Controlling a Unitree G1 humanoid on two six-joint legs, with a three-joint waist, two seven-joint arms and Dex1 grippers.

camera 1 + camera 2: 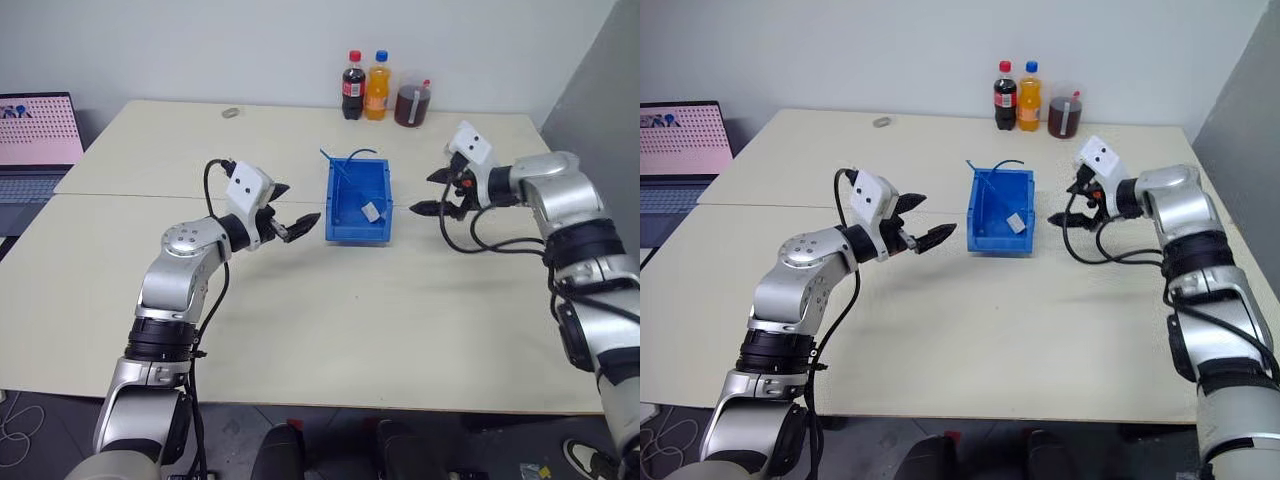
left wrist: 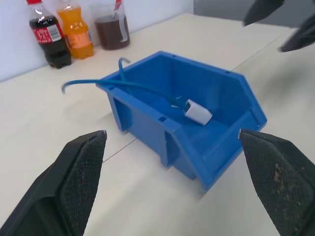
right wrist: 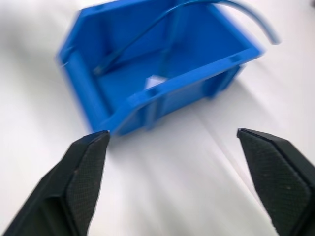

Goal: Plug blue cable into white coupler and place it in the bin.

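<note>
Resting inside the bin (image 1: 358, 225), the white coupler (image 1: 370, 211) with the blue cable (image 1: 345, 170) plugged in looks delivered, both the left hand (image 1: 290, 215) and right hand (image 1: 434, 192) released, leaving only retreat.

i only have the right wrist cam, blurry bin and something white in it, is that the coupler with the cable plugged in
Observer: Yes, the white coupler lies on the floor of the bin, with the blue cable running into it.
Operator: where's the rest of the cable
Observer: It arcs over the bin's far wall, its free end above the table.
Operator: left gripper holding anything
Observer: No, the left gripper is open and empty beside the bin.
</note>
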